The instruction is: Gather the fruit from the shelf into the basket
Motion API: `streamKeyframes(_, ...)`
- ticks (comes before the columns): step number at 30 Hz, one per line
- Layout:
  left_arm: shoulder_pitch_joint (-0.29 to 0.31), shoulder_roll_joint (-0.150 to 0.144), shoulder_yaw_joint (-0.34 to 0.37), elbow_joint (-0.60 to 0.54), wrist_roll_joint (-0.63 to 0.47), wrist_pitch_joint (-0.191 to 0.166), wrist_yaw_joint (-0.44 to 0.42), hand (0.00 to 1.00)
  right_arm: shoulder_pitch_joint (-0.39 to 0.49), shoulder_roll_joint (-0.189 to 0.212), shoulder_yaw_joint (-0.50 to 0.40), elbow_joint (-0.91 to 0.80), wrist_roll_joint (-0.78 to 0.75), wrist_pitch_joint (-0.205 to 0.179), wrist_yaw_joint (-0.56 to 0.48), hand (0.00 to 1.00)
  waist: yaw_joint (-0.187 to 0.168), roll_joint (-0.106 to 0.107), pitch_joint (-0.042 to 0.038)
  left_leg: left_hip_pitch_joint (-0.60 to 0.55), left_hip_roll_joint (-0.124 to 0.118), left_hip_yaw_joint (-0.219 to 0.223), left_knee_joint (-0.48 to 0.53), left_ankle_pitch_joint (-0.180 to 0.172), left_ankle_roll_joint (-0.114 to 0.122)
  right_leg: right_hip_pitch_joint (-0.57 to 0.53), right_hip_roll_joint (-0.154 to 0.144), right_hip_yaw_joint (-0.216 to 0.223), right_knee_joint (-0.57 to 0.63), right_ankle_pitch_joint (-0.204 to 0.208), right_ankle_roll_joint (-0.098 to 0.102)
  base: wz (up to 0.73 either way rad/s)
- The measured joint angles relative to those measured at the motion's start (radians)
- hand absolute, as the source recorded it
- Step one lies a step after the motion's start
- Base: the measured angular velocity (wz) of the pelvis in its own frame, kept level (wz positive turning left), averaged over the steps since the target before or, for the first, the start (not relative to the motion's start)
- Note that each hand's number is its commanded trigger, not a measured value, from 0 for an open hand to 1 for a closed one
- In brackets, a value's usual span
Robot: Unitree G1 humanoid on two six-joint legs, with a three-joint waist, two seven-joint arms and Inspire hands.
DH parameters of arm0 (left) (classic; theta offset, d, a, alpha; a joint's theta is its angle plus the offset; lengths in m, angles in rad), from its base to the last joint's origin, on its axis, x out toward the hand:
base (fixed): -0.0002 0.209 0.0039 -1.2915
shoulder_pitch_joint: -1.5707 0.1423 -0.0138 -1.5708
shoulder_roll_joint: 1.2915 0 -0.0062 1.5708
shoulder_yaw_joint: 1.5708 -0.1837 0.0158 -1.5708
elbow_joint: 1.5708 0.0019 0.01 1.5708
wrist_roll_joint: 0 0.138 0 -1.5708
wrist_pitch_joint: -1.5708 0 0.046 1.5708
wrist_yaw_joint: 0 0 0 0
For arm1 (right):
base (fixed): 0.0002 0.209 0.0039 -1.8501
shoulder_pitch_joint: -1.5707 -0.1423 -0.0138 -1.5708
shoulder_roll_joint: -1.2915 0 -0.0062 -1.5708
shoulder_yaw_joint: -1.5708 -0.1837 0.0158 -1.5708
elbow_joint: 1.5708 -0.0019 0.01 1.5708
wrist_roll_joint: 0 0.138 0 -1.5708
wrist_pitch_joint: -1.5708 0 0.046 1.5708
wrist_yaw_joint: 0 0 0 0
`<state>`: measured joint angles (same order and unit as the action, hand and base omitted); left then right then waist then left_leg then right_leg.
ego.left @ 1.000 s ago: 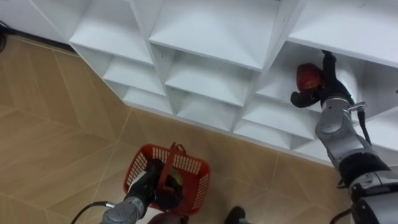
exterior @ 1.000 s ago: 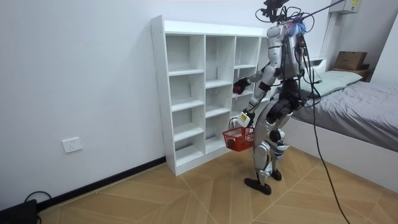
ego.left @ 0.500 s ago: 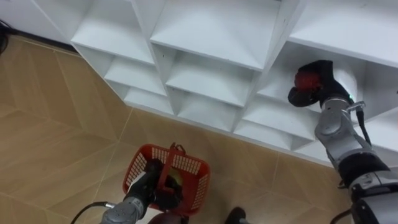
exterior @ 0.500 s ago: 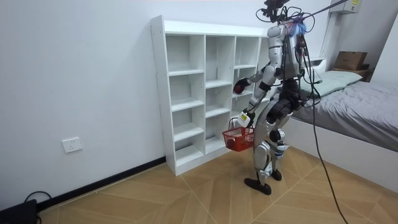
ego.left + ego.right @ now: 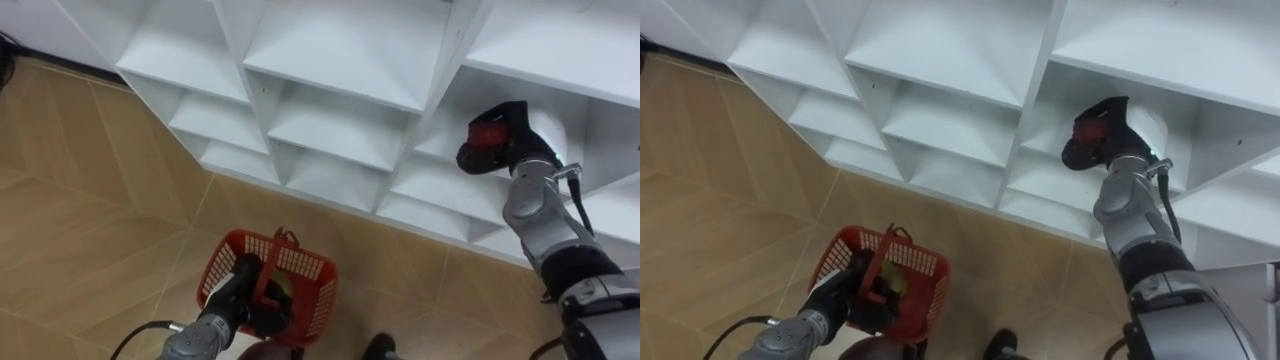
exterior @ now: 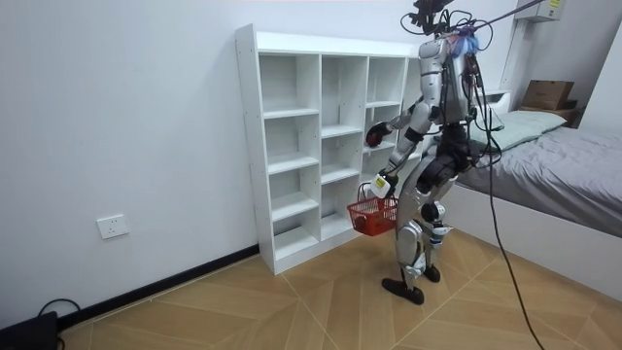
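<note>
A red fruit [image 5: 487,131] is at the mouth of a right-hand compartment of the white closet [image 5: 340,70]. My right hand [image 5: 512,128] has its dark fingers curled round the fruit, just above the shelf. In the right eye view the same hand [image 5: 1110,130] wraps the fruit [image 5: 1090,129]. My left hand [image 5: 241,287] hangs low and is shut on the handle of a red plastic basket [image 5: 312,278]. A yellow-green fruit [image 5: 283,291] lies inside the basket. In the room view I stand facing the closet [image 6: 292,146], with the basket [image 6: 374,217] at knee height.
The closet's other compartments [image 5: 330,130] that I can see hold nothing. Wooden floor [image 5: 90,210] stretches to my left. A bed [image 6: 554,160] with a cardboard box [image 6: 549,93] behind it lies on the room view's right, close behind me.
My right hand's fingers have gone from straight beside the red fruit to curled round it, and hand and fruit have shifted slightly left towards the compartment's mouth. The left hand and basket have stayed put.
</note>
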<state>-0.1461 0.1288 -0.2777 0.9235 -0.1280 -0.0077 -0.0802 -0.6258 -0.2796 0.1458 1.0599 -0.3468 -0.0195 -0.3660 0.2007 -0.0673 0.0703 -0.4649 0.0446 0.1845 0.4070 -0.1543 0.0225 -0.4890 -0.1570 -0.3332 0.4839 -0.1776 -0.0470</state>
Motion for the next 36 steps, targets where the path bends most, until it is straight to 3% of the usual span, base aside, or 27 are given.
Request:
streamKeyframes(9, 0.000, -0.005, -0.002, -0.001, -0.001, 0.000, 0.000, 1.00, 0.000, 0.002, 0.000, 0.006, 0.004, 0.000, 0.006, 1.00, 0.000, 0.001, -0.0008, 0.000, 0.001, -0.001, 0.005, 0.000, 0.000, -0.001, 0.000, 0.001, -0.001, 0.001, -0.001, 0.00)
streamKeyframes(19, -0.003, -0.022, 0.007, -0.004, 0.000, 0.002, 0.012, 1.00, 0.011, 0.033, -0.002, -0.039, 0.068, -0.001, 0.053, 1.00, -0.017, 0.014, -0.0141, 0.073, 0.001, 0.003, -0.021, 0.000, 0.000, 0.067, 0.005, 0.001, -0.021, 0.001, 0.000, 0.01)
streamKeyframes(21, 0.001, -0.024, 0.009, -0.004, -0.001, 0.003, 0.020, 1.00, 0.057, 0.036, -0.002, -0.100, 0.068, -0.003, 0.055, 1.00, -0.030, 0.011, -0.0222, 0.105, 0.001, 0.002, -0.036, 0.001, -0.001, 0.103, 0.008, -0.008, -0.038, 0.001, 0.003, 0.06)
streamKeyframes(23, 0.025, -0.023, 0.011, -0.030, 0.000, 0.008, 0.029, 1.00, 0.133, 0.042, -0.001, -0.173, 0.093, -0.004, 0.065, 1.00, -0.047, 0.005, -0.0501, 0.149, 0.002, 0.002, -0.062, 0.002, -0.001, 0.159, 0.016, -0.020, -0.078, 0.007, 0.010, 0.06)
streamKeyframes(25, 0.060, -0.020, 0.012, -0.075, -0.001, 0.008, 0.028, 1.00, 0.200, 0.045, -0.002, -0.252, 0.135, -0.002, 0.077, 1.00, -0.062, 0.005, -0.0641, 0.192, 0.003, 0.004, -0.087, 0.002, -0.002, 0.209, 0.026, -0.025, -0.119, 0.016, 0.018, 0.04)
streamKeyframes(29, 0.117, -0.034, 0.040, -0.152, -0.001, 0.013, 0.029, 1.00, 0.319, 0.071, -0.012, -0.389, 0.132, -0.001, 0.098, 1.00, -0.100, 0.009, -0.0681, 0.300, -0.003, 0.005, -0.145, 0.002, -0.002, 0.323, 0.044, -0.026, -0.194, 0.033, 0.035, -0.02)
streamKeyframes(36, 0.180, -0.035, 0.040, -0.236, -0.035, 0.020, 0.030, 1.00, 0.460, 0.092, -0.010, -0.553, 0.136, 0.000, 0.133, 1.00, -0.126, 0.012, -0.0680, 0.384, -0.007, 0.014, -0.197, 0.001, -0.003, 0.396, 0.059, -0.016, -0.234, 0.036, 0.047, -0.05)
